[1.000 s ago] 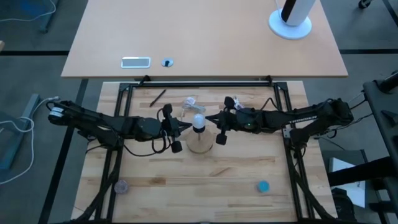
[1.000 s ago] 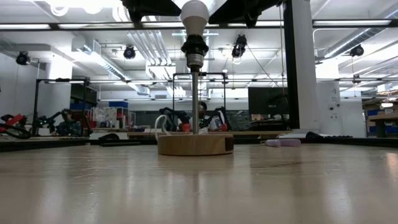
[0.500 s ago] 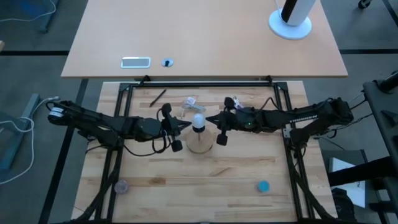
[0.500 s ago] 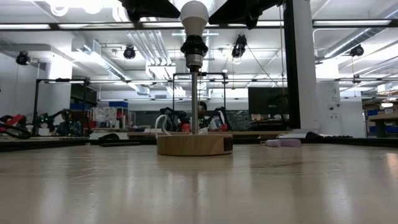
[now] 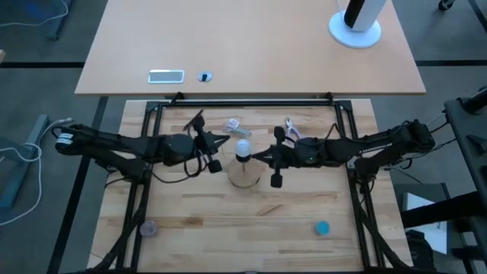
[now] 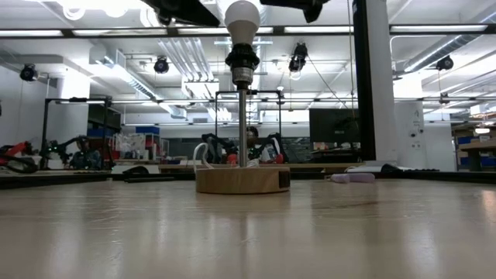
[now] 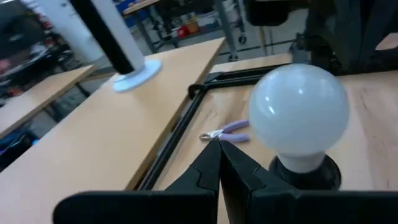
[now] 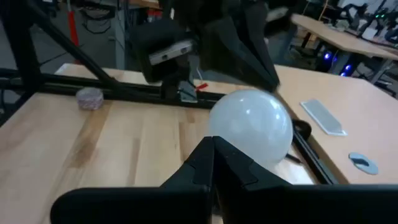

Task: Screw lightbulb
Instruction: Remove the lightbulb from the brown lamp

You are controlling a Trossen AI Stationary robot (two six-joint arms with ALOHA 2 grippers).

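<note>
White lightbulb [image 5: 243,148] stands between both hands.

Beyond the tabletop [image 5: 228,221] sits a 2nd, paler desk [image 5: 251,46] w/ a white round stand [image 5: 355,30]. Room behind: white pillar [image 6: 375,85], ceiling strip lights [image 6: 434,29], dark monitor [image 6: 333,128].

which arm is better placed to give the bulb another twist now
Right, narrowly. The lightbulb sits in the socket with neither gripper on it. The right gripper, fingers shut, points at it from close by; the left gripper, also shut, sits slightly farther back and off to one side.
</note>
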